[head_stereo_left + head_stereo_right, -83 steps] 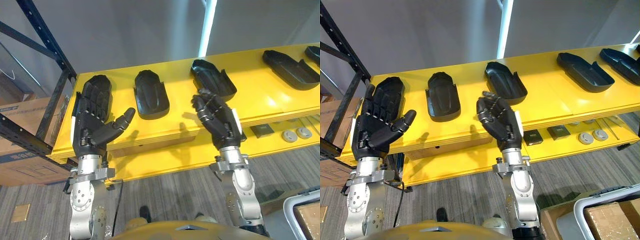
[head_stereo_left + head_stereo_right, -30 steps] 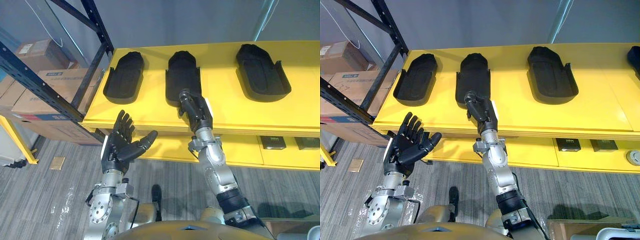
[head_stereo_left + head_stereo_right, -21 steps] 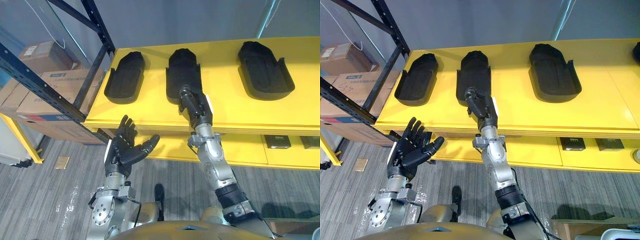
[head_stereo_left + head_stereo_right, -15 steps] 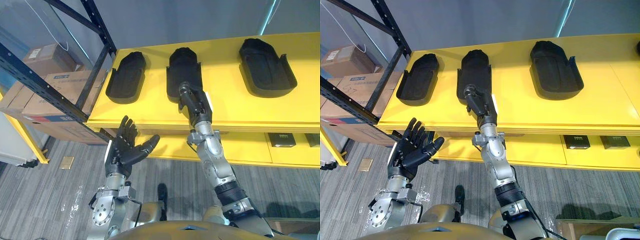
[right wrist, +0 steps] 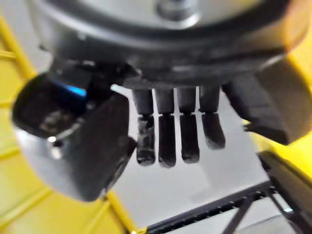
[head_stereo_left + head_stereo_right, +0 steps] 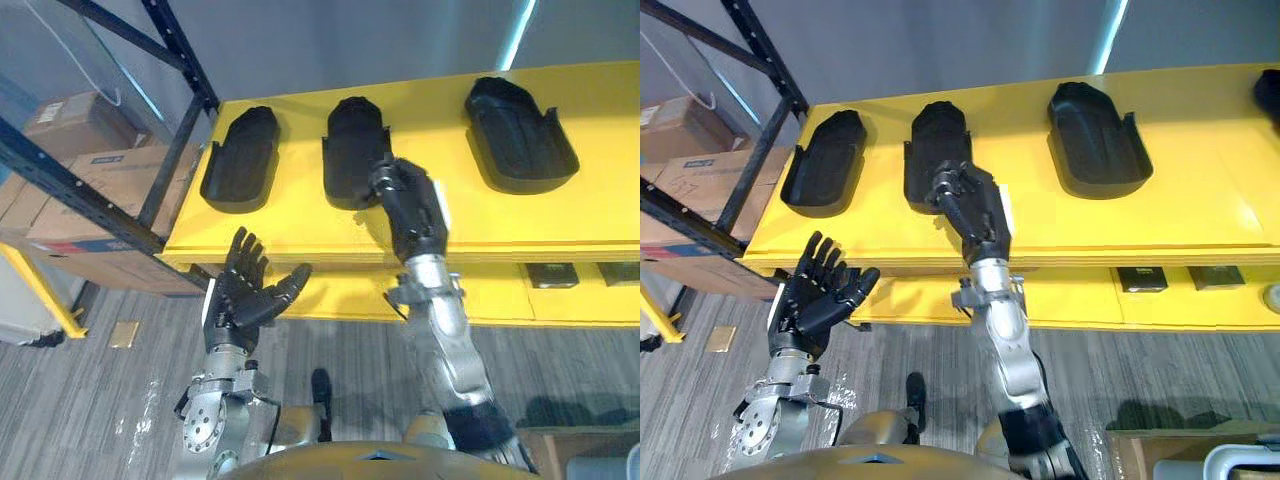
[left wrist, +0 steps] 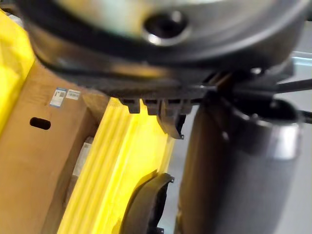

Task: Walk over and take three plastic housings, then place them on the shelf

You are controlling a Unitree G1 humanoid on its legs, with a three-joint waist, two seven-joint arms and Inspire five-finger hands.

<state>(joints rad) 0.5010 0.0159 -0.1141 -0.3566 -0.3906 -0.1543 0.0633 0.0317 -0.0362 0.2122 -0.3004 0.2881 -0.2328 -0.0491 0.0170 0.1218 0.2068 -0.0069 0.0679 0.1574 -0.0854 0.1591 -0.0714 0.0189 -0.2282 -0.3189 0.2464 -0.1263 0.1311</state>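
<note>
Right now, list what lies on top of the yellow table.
Left housing, middle housing, right housing, and a fourth dark piece at the edge. The right hand covers the middle housing's near corner.

Bright, even light covers the yellow shelf (image 6: pixel 470 215). A pale light strip (image 6: pixel 517 35) glows against the grey wall (image 6: pixel 330 40). The right hand (image 6: pixel 410 205) casts a soft, faint shadow on the shelf just beside it. The black housings (image 6: pixel 520 135) carry dull highlights, and the floor (image 6: pixel 100 400) is dimmer.
</note>
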